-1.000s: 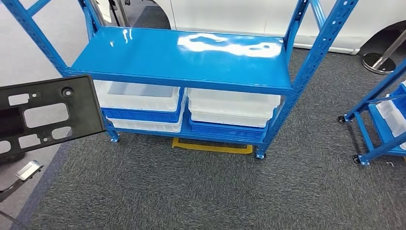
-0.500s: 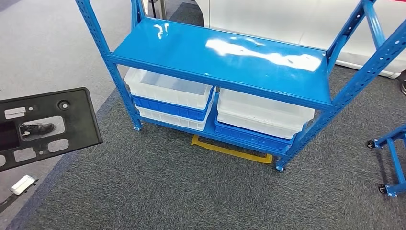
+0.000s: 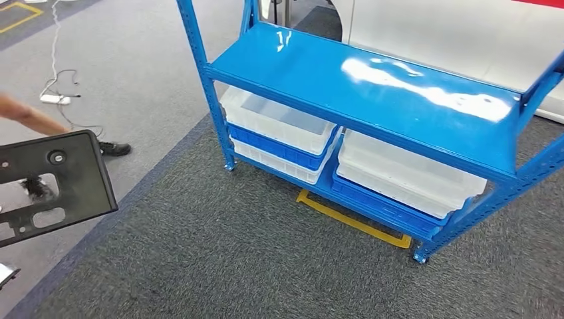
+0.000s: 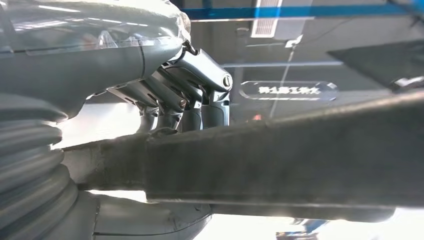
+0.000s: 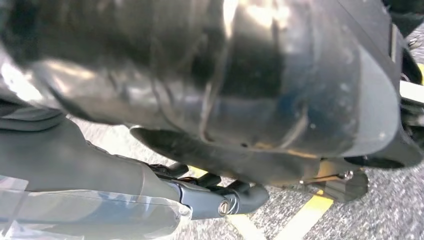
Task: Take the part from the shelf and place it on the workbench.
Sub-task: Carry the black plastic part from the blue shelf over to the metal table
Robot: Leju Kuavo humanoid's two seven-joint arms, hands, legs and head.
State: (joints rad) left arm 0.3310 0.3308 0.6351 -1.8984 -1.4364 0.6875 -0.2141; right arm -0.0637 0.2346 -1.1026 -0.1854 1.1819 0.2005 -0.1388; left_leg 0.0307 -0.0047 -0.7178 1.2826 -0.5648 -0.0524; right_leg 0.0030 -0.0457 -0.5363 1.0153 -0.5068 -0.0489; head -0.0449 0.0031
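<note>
the part (image 3: 56, 183), a flat black plastic plate with cut-out holes, is at the left edge of the head view, above the grey floor and well apart from the blue shelf (image 3: 372, 86). in the left wrist view the left hand (image 4: 165, 107) is clamped on the part (image 4: 280, 160), dark fingers (image 4: 200, 95) on one side and thumb on the other. the right hand (image 5: 220, 200) hangs over the carpet with fingers curled in, holding nothing. white and blue bins (image 3: 279, 133) stand under the shelf board. a person's arm (image 3: 26, 116) reaches in at the left.
</note>
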